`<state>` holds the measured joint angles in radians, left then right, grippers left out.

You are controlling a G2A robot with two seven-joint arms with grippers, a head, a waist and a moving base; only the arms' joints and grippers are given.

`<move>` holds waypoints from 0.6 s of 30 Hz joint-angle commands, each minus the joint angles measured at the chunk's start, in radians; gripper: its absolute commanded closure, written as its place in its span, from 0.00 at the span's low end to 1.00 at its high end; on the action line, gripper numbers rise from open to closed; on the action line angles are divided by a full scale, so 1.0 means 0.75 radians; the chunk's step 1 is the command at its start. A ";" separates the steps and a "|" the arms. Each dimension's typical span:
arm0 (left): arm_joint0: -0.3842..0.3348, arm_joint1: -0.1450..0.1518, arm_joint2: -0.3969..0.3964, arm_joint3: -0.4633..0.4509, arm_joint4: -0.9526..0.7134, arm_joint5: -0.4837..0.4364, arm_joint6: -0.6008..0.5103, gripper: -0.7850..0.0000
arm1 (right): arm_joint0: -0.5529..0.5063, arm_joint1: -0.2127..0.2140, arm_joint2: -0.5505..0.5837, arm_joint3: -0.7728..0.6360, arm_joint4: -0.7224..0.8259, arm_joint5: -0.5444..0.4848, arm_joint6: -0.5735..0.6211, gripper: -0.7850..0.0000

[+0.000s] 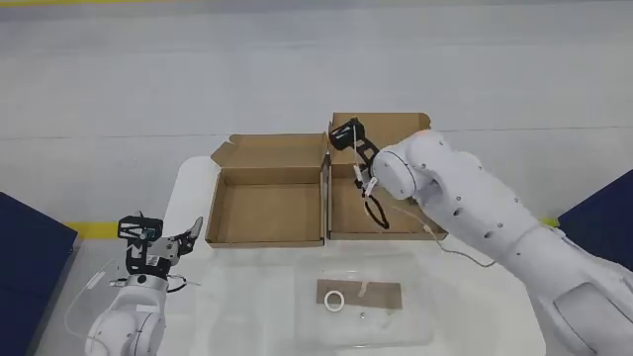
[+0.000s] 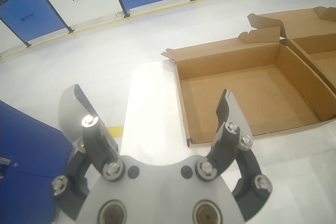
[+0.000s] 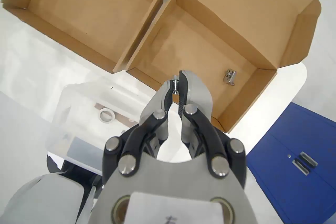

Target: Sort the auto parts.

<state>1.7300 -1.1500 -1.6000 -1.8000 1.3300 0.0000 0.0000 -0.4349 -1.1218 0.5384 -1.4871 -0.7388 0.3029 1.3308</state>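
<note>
The right hand [image 3: 177, 89] is clamping a small screw [image 3: 175, 86] over the right cardboard box [image 3: 294, 36], where a metal bracket [image 3: 230, 77] is already lying. A white ring [image 3: 107, 115] is waiting in the clear tray [image 3: 65, 104] on the bench [image 1: 237, 297], so sorting looks to be only partly done. The left hand [image 2: 152, 96] is hanging with its fingers apart.

Pretty bright, even light everywhere, white table [image 2: 147, 104] almost blown out next to the left box [image 2: 249, 99], soft shadows along that box's inner walls, wrist views bend lines near their edges

The brown open cardboard box [image 1: 265, 213] looks dull and smooth. The small silver metal screw [image 3: 175, 85] shines a little.
</note>
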 commanded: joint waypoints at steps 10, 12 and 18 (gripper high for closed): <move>0.000 0.000 0.000 0.000 0.000 0.000 0.000 0.00 | 0.077 -0.215 -0.195 0.493 0.134 -0.041 -0.144 1.00; 0.000 0.000 0.000 0.000 0.000 0.000 0.000 0.00 | 0.059 -0.236 -0.211 0.555 0.166 -0.111 -0.171 1.00; 0.000 0.000 0.000 0.000 0.000 0.000 0.000 0.00 | 0.059 -0.236 -0.211 0.555 0.166 -0.111 -0.171 1.00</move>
<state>1.7300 -1.1500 -1.6000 -1.8000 1.3300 0.0000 0.0000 -0.3907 -1.2986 0.3802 -1.0708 -0.6142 0.2197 1.2023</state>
